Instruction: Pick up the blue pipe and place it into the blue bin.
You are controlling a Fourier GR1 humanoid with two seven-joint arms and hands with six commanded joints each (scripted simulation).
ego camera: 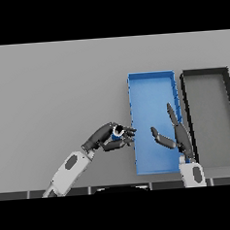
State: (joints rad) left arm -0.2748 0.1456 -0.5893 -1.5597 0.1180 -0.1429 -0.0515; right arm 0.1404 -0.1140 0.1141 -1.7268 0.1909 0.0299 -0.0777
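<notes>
Blue is the colour to watch: the blue pipe (117,132) sits tucked in the left hand (110,136), a small blue piece with a pale end showing between the dark fingers and thumb, which curl round it. That hand hangs over the grey counter (52,92), just beside the left wall of the blue bin (150,83), its fingertips reaching that wall's edge. The pipe itself is not over the bin's floor; it lies just outside the left wall, about level with the bin's lower half.

Over to the right hand (179,134): it shows above the bin's right side near the front corner, fingers straight and close together, thumb angled out toward the bin's middle, holding nothing. The long fingers point up along the bin's right wall.

The blue bin stands lengthwise right of the counter's centre, and nothing lies inside it. Just beside it on the right, toward the counter's right edge, stands a black bin (206,71) of similar shape, with grey showing inside.
</notes>
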